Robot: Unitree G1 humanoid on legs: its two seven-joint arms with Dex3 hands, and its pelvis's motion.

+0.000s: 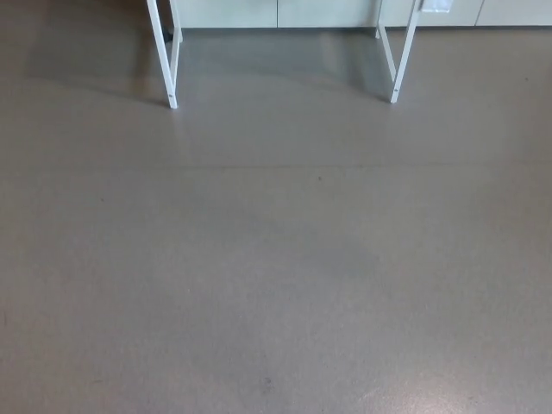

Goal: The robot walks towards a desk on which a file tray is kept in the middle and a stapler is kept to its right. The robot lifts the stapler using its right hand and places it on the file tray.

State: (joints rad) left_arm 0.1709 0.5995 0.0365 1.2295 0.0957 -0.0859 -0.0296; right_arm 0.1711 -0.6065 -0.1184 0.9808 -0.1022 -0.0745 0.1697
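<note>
Neither the file tray nor the stapler shows in the head view, and the desk top is out of the picture. Only the desk's white legs appear at the top: a left leg (172, 69) and a right leg (401, 60). No part of my arms or hands is in view.
Grey floor (276, 259) fills almost the whole picture between me and the desk legs. A pale wall or cabinet base (276, 13) runs along the top edge behind the legs.
</note>
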